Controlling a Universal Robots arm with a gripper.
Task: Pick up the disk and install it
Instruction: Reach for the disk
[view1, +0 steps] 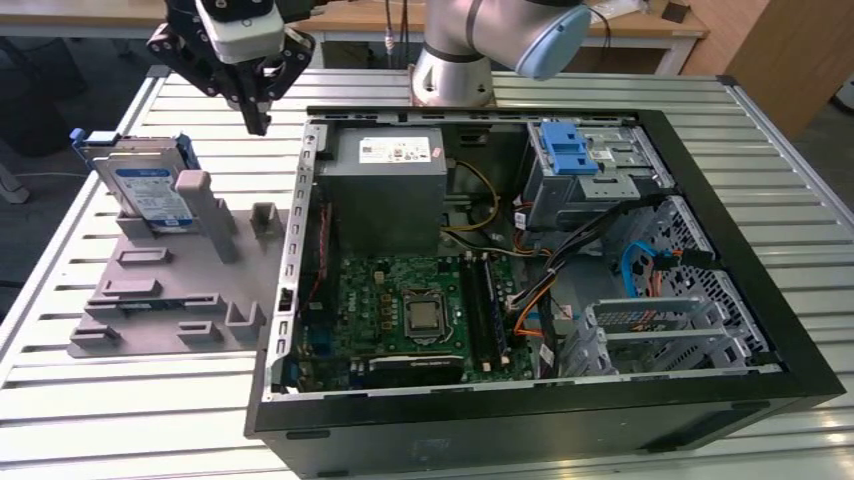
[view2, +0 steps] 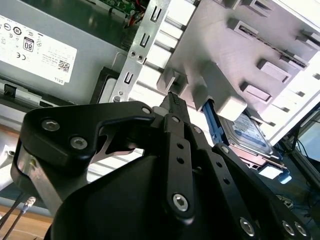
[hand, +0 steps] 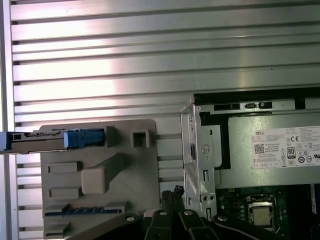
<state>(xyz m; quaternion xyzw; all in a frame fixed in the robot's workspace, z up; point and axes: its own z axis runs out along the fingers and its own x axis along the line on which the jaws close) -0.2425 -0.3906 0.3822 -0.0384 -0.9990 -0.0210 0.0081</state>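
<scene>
Only one disk, silver with a blue-banded white label and blue rails, stood in one grey fixture; one gripper hung clenched, empty.

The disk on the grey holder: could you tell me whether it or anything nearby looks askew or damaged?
Nothing stands out. The disk stands on edge, leaning in the grey holder beside the open computer case, seemingly as meant. The gripper hangs shut over the gap between them, holding nothing.
</scene>
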